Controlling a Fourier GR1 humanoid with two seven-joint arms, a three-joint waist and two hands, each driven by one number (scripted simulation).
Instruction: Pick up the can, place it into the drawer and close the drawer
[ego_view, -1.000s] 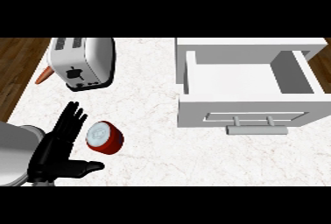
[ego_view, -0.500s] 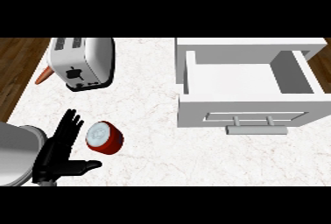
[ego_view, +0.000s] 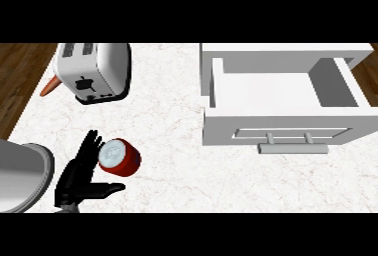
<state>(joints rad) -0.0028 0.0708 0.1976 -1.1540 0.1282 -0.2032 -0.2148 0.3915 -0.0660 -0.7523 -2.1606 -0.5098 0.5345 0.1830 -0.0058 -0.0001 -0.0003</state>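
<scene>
The red can (ego_view: 119, 158) with a pale lid stands tilted on the marble counter at the lower left. My left hand (ego_view: 78, 172) is just to its left, open, fingers straight and pointing away, thumb stretched out below the can. The fingers lie alongside the can's left side without curling round it. The white drawer (ego_view: 280, 125) stands pulled open at the upper right, its inside bare, with a bar handle (ego_view: 292, 147) on its front. My right hand does not show.
A silver toaster (ego_view: 92, 70) stands at the back left, with an orange carrot (ego_view: 49, 86) at its left by the counter's edge. Dark wooden floor lies beyond the counter's left side.
My left hand has moved slightly to the right, staying open beside the can. The can and drawer have not moved.
</scene>
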